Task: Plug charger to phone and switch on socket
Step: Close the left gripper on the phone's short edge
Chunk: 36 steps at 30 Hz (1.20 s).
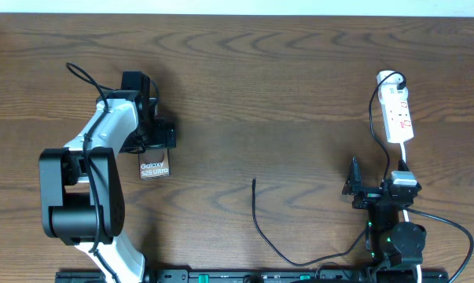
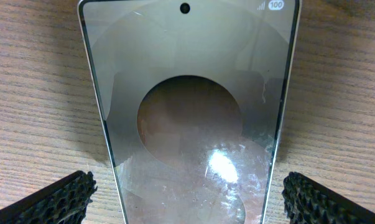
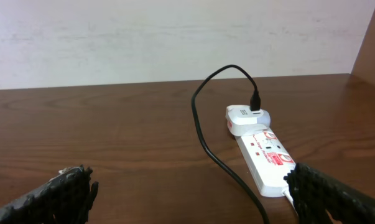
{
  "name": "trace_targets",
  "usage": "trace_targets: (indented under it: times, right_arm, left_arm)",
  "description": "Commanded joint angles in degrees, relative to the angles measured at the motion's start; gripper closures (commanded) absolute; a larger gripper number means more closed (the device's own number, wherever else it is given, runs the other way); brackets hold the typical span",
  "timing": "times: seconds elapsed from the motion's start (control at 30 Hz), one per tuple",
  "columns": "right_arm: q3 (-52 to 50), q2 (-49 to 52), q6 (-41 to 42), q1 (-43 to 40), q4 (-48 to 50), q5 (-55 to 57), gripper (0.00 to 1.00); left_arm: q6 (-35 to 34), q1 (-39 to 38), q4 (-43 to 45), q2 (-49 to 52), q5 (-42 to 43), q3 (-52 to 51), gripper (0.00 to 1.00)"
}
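The phone (image 1: 154, 167) lies flat on the wooden table at the left, lettering up. In the left wrist view the phone (image 2: 190, 93) fills the middle. My left gripper (image 1: 159, 147) is open just over its middle, one finger (image 2: 187, 199) on each side, apart from its edges. The charger (image 1: 256, 220) is a thin black cable; its free plug tip (image 1: 254, 181) lies mid-table. Its other end enters a white adapter (image 3: 248, 118) on the socket (image 1: 398, 110), a white power strip (image 3: 265, 158) at the right. My right gripper (image 1: 376, 185) (image 3: 187, 186) is open and empty, short of the strip.
The black cable (image 3: 203, 140) runs along the table between the right fingers toward the adapter. The strip's white cord (image 1: 437, 216) loops past the right arm's base. A pale wall (image 3: 175, 37) stands behind the table's far edge.
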Motion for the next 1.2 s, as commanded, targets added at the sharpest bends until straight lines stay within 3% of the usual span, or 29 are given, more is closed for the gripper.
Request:
trace_targets:
  times: [0.0,1.17]
  right_arm:
    - [-0.1,-0.2,0.8,0.1,-0.2,0.5,0.01]
    - [-0.1,-0.2,0.8,0.1,-0.2,0.5,0.01]
  left_arm:
    - [-0.9,0.2,-0.4,0.0,-0.2,-0.4,0.01]
    - [-0.9,0.2,3.8,3.8,-0.1,-2.6,0.01]
